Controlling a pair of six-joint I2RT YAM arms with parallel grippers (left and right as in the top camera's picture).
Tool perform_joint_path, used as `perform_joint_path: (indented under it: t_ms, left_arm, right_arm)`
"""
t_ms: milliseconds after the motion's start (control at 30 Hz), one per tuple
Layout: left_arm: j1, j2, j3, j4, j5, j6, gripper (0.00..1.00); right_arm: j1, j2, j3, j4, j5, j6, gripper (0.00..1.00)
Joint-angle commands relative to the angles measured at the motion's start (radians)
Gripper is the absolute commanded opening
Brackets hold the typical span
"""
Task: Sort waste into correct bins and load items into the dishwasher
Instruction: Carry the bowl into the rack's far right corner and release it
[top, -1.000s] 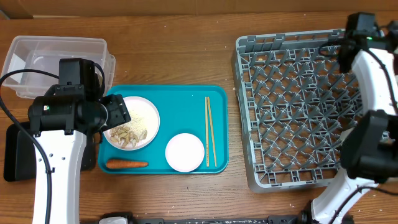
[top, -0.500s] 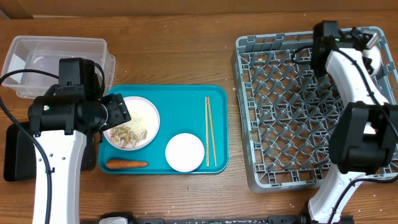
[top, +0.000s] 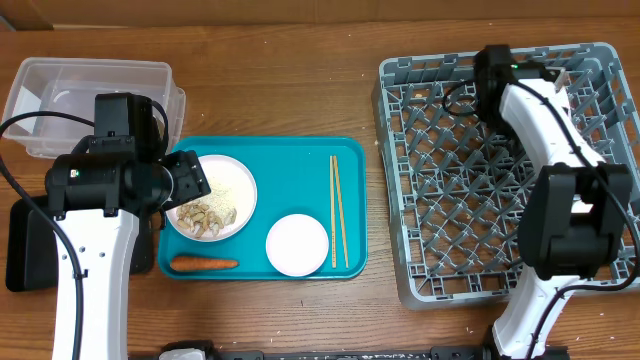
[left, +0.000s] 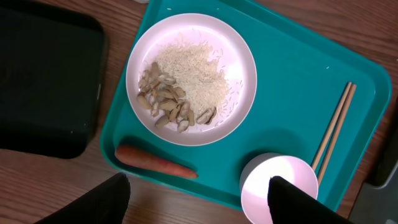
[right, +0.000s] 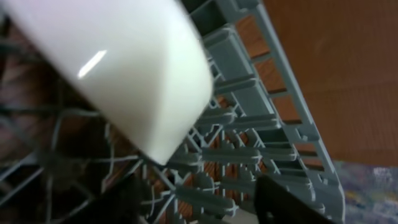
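On the teal tray (top: 290, 165) I count one white plate (left: 239, 50), one carrot (top: 203, 264), one white bowl (top: 297, 244) and one pair of chopsticks (top: 339, 210) lying side by side. The plate carries a heap of rice (left: 193, 74) and a cluster of tan scraps (left: 165, 102). To the left sit one clear tub (top: 60, 100) and one black tray (top: 22, 250). The grey dish rack (top: 392, 180) on the right holds one smooth white vessel (right: 124, 56), cup or bowl I cannot tell. The right gripper (right: 205, 199) is over that vessel with its jaws parted, not clamping it. The left gripper (left: 199, 199) hangs wide over the teal tray, gripping nothing.
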Motion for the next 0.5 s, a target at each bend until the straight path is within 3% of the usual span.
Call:
perform_joint_path:
  t_ms: [0, 267, 333, 467]
  left_arm:
    - [0.005, 0.005, 0.010, 0.002, -0.013, -0.010, 0.73]
    - [0.005, 0.005, 0.010, 0.001, -0.013, -0.010, 0.73]
    - [0.005, 0.005, 0.010, 0.001, -0.013, -0.010, 0.73]
    - [0.005, 0.005, 0.010, 0.001, -0.012, -0.010, 0.74]
  right_arm:
    - [0.012, -0.053, -0.002, -0.014, -0.066, 0.041, 0.70]
    - [0.019, -0.277, 0.004, -0.014, -0.286, -0.040, 0.82]
    - [0.024, -0.332, 0.009, -0.012, -0.476, -0.126, 0.86]
    - [0.050, -0.412, 0.010, -0.031, -1.052, -0.355, 0.87]
